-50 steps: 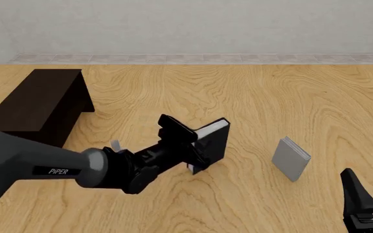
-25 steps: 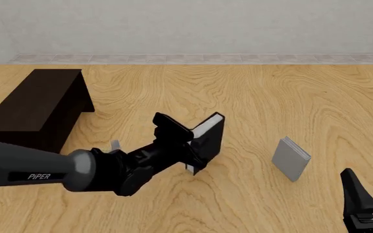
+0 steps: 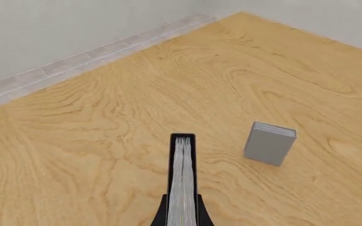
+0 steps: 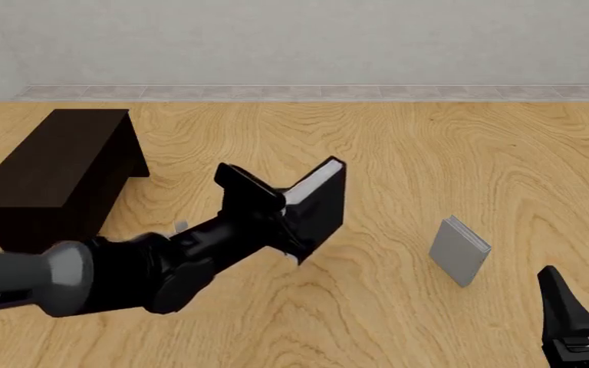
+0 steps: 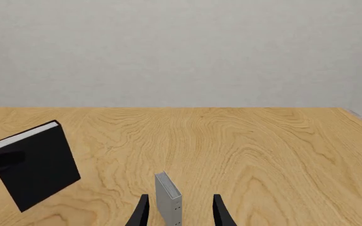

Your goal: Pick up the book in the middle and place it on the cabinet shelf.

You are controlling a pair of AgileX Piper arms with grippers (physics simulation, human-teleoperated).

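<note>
Book: the black book [image 4: 315,205] is off the table, tilted, white page edge up, at about 12 o'clock from the table's centre in the front view.
Left gripper: the left gripper [image 4: 292,222] is clamped on the book's lower end; in the wrist view its 2 fingers [image 3: 160,217] flank the pages.
Right gripper: the right gripper [image 5: 179,212] sits idle at 5 o'clock, jaws apart and holding nothing, with the small grey book [image 4: 459,251] standing ahead of it, perhaps between the tips; I can't tell if it touches.
Cabinet: the cabinet [image 4: 54,172] stands at 10 o'clock, well apart from the book; its shelf opening faces right, toward the table's middle, so the ledge is hidden.
Third book: only a pale sliver [image 4: 181,228] shows behind the left arm, likely the thin one.
Risk 1: the grip is low on a thick, tall book, so a fast swing toward 10 o'clock could let it pivot or slip out.
Risk 2: the book's corner could strike the cabinet top or wall if it comes in too low or still tilted.
Risk 3: the arm could sweep across the sliver beside it.
Change: against 1 second ago, the book is higher, further toward 10 o'clock and more tilted; the grey book and right gripper have not moved.
</note>
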